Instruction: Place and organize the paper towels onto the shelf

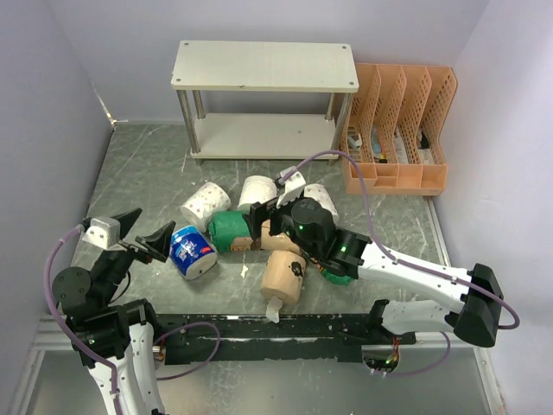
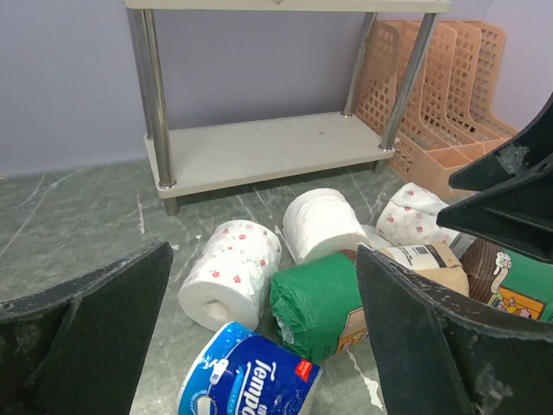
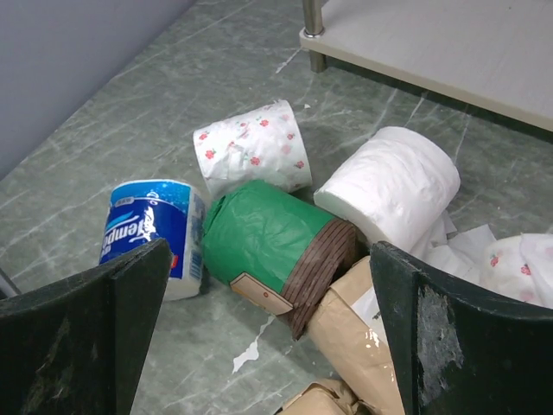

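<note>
The shelf point(image 1: 263, 66) stands at the back of the table, with both boards bare. Several paper towels lie in a heap in front of it: a patterned roll point(image 1: 201, 204), a plain white roll point(image 1: 257, 190), a green-wrapped roll point(image 1: 229, 231), a blue-white roll point(image 1: 193, 252) and a tan roll point(image 1: 282, 277). My left gripper point(image 1: 145, 232) hangs open just left of the blue-white roll point(image 2: 246, 380). Open as well, my right gripper point(image 1: 263, 220) hovers over the heap, with the green-wrapped roll point(image 3: 259, 229) and a tan roll point(image 3: 354, 320) below its wide jaws.
An orange perforated file organizer point(image 1: 397, 130) stands right of the shelf. Grey walls close in the left, back and right sides. A black strip point(image 1: 276, 337) runs along the near edge between the arm bases.
</note>
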{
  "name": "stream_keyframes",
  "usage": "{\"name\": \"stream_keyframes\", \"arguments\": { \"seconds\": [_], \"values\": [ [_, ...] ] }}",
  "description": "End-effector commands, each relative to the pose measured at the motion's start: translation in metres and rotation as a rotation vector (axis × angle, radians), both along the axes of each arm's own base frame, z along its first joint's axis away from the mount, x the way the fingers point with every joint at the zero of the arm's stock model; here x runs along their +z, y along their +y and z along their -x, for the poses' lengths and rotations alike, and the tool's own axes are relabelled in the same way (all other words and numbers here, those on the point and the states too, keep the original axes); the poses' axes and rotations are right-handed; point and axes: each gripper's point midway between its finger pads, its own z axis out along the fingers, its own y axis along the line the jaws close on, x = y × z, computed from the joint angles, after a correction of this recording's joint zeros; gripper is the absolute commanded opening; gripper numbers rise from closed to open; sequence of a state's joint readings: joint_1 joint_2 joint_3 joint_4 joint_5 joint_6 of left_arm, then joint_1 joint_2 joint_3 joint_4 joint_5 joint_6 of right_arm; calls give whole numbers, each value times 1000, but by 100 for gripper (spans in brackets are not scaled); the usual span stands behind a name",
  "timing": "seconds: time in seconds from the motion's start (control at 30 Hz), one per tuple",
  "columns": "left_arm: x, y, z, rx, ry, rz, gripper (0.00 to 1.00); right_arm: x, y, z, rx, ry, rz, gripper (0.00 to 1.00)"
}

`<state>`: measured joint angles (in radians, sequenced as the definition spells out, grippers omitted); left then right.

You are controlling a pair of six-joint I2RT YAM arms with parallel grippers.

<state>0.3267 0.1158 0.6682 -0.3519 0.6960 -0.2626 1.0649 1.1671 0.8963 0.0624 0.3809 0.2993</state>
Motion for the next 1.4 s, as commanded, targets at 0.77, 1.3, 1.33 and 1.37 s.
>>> {"name": "stream_keyframes", "arguments": {
  "seconds": [0.77, 1.3, 1.33, 1.37],
  "values": [
    [8, -7, 9, -26, -64, -12, 99, -14, -96, -50, -532, 30, 234, 100],
    [11, -9, 15, -32, -89, -24, 99, -70, -60, -49, -372, 187, 207, 59],
    [11, -9, 15, -31, -90, -25, 99, -73, -72, -55, -408, 227, 184, 47],
    [11, -9, 16, -29, -91, -26, 99, -76, -79, -59, -419, 273, 160, 43]
  ]
}}
